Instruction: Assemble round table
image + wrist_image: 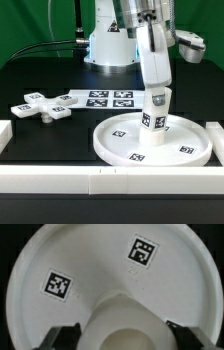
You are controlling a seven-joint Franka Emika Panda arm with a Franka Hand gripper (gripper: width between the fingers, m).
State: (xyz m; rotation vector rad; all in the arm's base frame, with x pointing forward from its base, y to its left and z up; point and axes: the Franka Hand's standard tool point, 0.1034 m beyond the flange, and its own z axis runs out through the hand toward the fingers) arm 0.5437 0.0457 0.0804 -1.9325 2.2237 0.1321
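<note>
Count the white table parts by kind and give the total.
Disc: 1
Leg: 1
Cross-shaped foot: 1
Total: 3

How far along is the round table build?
Done: the disc lies flat, and the leg stands upright at its centre. In hand: the gripper looks closed on the leg; whether the leg is fully seated cannot be told. Left: the cross-shaped foot lies loose at the exterior view's left, apart from the disc, not yet fitted.
</note>
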